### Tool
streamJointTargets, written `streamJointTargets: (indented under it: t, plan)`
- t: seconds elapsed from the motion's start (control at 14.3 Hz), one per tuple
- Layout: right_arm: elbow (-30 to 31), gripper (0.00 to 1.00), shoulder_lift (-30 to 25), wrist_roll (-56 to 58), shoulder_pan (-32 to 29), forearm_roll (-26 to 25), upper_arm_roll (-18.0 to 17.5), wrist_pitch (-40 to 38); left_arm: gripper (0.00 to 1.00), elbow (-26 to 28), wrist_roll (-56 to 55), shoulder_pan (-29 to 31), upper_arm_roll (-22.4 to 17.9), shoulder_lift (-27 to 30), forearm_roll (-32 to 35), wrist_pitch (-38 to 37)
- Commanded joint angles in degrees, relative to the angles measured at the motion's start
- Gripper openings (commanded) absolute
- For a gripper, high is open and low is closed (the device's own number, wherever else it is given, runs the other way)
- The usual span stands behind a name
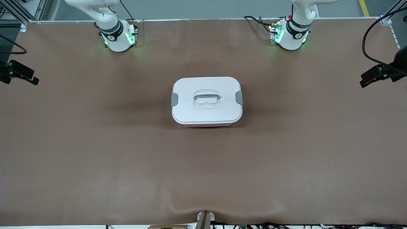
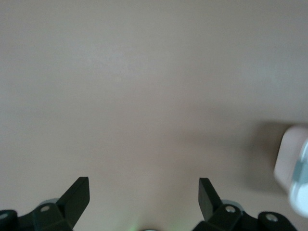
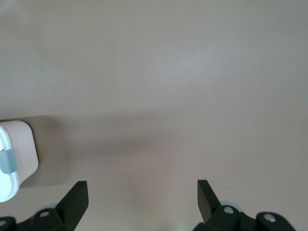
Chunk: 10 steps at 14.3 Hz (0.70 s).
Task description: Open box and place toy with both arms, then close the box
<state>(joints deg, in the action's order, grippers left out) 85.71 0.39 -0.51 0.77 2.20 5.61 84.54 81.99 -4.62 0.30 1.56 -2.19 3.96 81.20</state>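
Left gripper [image 2: 144,202]: fingers spread, empty, over bare brown table [image 1: 95,152]; box corner cut off at right edge of its wrist view. Right gripper [image 3: 142,202]: fingers likewise apart, empty; box edge at lower left of its view. Both grippers at the side edges of the front view. Box [image 1: 207,101]: frame centre, white lid [image 1: 206,111] on, grey clips [image 1: 174,99] at both ends. Toy: not visible.
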Motion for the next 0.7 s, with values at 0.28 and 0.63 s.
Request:
streamJointTargets:
  t: [0.28, 0.63]
  plan:
    - [-1.33, 1.00, 0.67, -2.13, 0.37, 0.00, 0.19, -1.21, 1.00, 3.36, 4.00, -4.35, -6.21, 5.00, -5.52, -1.39]
    - [-1.24, 1.00, 0.58, -2.13, 1.33, -3.33, 0.19, -1.30, 1.00, 2.92, 3.22, -5.49, -7.01, 4.56, -5.36, -1.04]
